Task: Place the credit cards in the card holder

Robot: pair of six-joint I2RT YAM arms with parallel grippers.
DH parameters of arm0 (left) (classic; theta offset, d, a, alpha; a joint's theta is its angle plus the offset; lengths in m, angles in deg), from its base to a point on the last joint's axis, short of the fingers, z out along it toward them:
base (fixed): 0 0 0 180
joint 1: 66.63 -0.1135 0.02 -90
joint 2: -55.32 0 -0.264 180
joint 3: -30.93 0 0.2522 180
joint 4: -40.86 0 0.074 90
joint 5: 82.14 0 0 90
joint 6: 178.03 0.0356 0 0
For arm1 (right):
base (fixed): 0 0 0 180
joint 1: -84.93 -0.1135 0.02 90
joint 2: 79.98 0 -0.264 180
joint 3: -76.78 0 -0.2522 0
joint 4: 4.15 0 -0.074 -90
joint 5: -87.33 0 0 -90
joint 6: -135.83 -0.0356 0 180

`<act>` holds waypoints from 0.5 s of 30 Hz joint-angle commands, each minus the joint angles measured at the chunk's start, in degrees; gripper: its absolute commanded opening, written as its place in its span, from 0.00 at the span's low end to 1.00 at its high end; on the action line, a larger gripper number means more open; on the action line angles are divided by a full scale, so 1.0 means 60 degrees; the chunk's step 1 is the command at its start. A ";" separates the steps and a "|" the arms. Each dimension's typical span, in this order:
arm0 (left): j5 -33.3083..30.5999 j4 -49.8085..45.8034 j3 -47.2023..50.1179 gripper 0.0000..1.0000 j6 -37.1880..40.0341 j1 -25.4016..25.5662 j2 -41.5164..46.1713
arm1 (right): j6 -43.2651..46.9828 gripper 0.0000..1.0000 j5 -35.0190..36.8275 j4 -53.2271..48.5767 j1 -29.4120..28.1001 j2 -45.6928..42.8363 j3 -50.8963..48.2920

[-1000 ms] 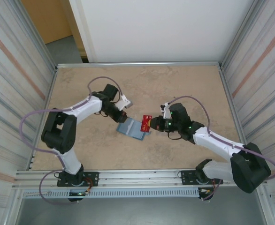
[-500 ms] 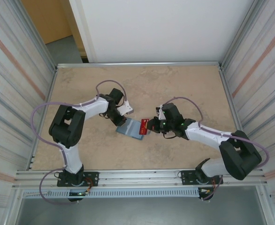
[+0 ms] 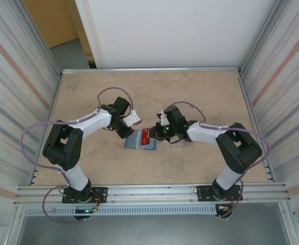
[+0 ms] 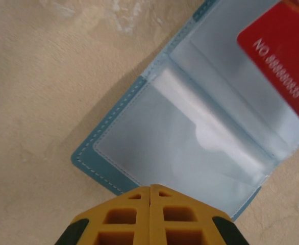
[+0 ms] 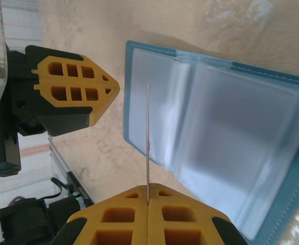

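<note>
The card holder lies open on the table, teal with clear pockets. My right gripper is shut on one of the credit cards, a red card held upright over the holder's right half. In the right wrist view this card is edge-on, rising from the shut gripper above the holder. The card's printed face is at the upper right of the left wrist view. My left gripper is shut and empty, its tips at the holder's edge; I cannot tell whether they touch it.
The left gripper's yellow fingers sit close beside the held card, just off the holder's edge. Metal rails border the tan table at the front, with walls at both sides.
My right gripper has carried the red card leftward, from beside the holder's right edge to above it. The left gripper has shifted slightly and stays at the holder's far-left edge.
</note>
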 commanded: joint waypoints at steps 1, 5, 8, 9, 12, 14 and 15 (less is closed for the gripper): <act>0.0002 0.0176 0.0113 0.00 0.0275 -0.0133 0.0139 | 0.0277 0.00 -0.0637 -0.0192 -0.0042 0.0243 0.0381; 0.0001 0.0345 0.0239 0.00 0.0431 -0.0137 -0.0114 | 0.0523 0.00 -0.0922 -0.0462 0.0157 0.0448 0.0501; -0.0265 0.0435 0.0275 0.00 0.0622 -0.0125 -0.0293 | 0.0572 0.00 -0.1225 -0.0490 0.0269 0.0644 0.0567; -0.0297 0.0505 0.0313 0.00 0.0659 -0.0125 -0.0347 | 0.0646 0.00 -0.1284 -0.0533 0.0301 0.0699 0.0600; -0.0256 0.0536 0.0295 0.00 0.0679 -0.0107 -0.0615 | 0.0896 0.00 -0.1446 -0.0799 0.0425 0.0918 0.0701; -0.0312 0.0494 0.0212 0.00 0.0736 -0.0024 -0.0832 | 0.0922 0.00 -0.1533 -0.0799 0.0549 0.1022 0.0687; -0.0370 0.0479 0.0173 0.00 0.0770 0.0017 -0.0966 | 0.0956 0.00 -0.1574 -0.0767 0.0582 0.1051 0.0653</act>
